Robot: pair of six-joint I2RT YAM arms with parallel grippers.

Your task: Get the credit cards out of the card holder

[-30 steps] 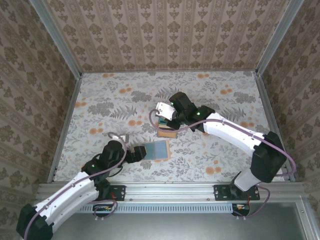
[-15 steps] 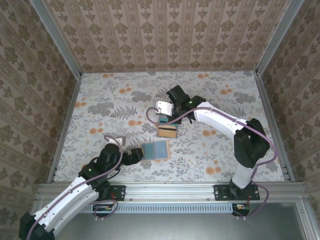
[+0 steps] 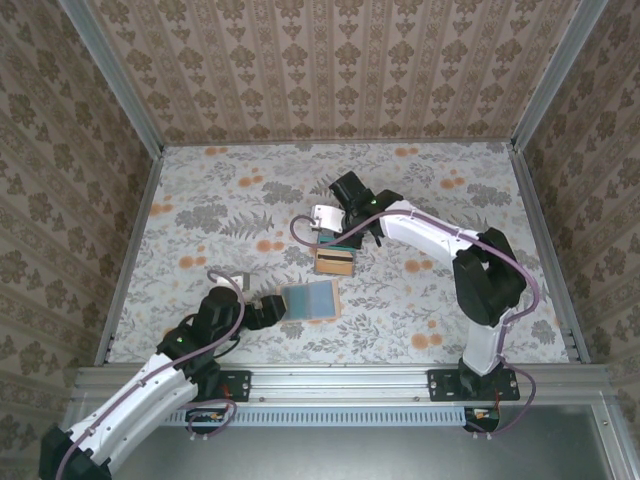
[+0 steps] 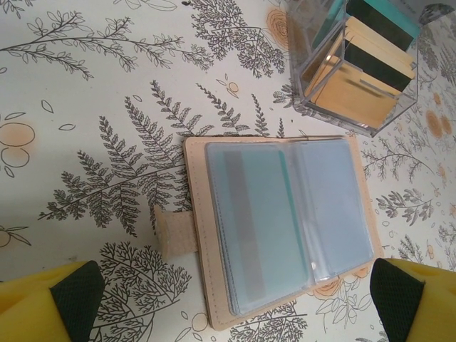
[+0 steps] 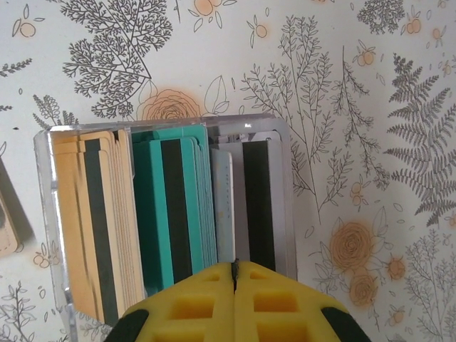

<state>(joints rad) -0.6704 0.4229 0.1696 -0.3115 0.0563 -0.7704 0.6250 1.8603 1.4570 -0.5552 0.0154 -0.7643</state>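
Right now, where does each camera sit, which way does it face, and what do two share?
Top external: above and behind the arm bases, facing down at the table; both arms, left gripper by the open card holder, right gripper over the clear box.
Left wrist: faces down on the card holder; open yellow fingers at bottom corners.
Right wrist: faces down into the box of credit cards; shut fingers at bottom edge.
Shared: all three show the clear box.
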